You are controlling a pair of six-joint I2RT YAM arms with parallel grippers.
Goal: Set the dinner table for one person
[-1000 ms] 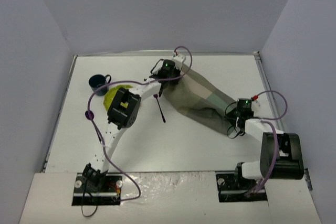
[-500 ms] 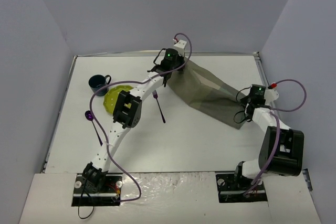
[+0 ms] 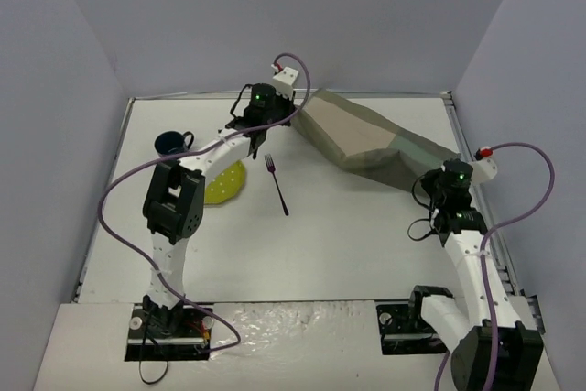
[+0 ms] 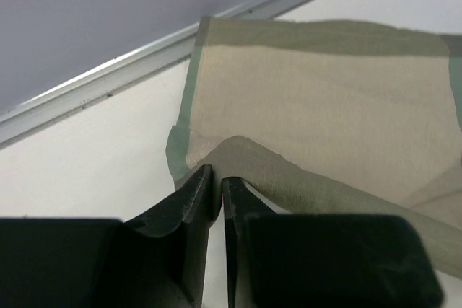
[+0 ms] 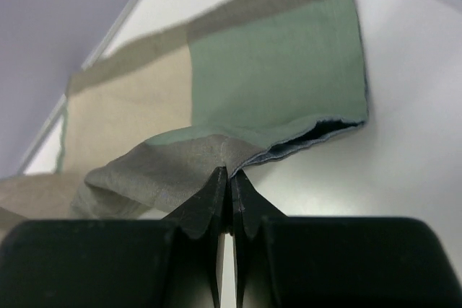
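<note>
Since before, the placemat (image 3: 366, 139) has stretched wider over the white desk (image 3: 348, 244), its long axis running far-centre to right. The left fingers (image 4: 191, 200) and right fingers (image 5: 209, 203) pinch its ends.

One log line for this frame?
left gripper: pinching placemat corner | right gripper: pinching opposite edge | fork, plate, mug: on dinner table

Soft, even light comes from overhead, and the dinner table (image 3: 348, 244) around the placemat (image 3: 366, 139) shows bright, flat white. Under the placemat's lifted edge sits a thin dark shadow. In my wrist views, my fingers (image 4: 189, 203) just below the placemat are black, blurred masses. The top view is grainy and short on fine detail.
</note>
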